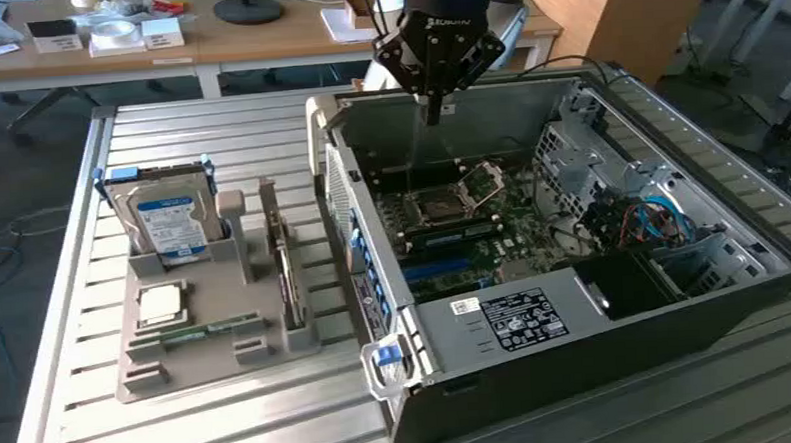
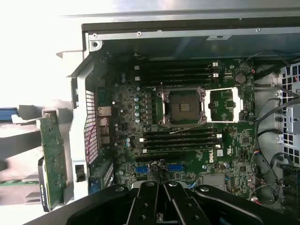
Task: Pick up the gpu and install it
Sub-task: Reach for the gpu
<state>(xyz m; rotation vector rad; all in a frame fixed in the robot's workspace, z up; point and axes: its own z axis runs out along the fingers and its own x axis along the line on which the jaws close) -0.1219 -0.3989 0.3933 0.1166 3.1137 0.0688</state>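
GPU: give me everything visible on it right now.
The gpu is a thin flat card standing upright on its long edge in a slot of the grey holder tray, just to the exterior view's left of the open PC case. The wrist view shows its green circuit board face dotted with small components. Only the tray's slot walls touch it. The hand is shut and well apart from it, over the case.
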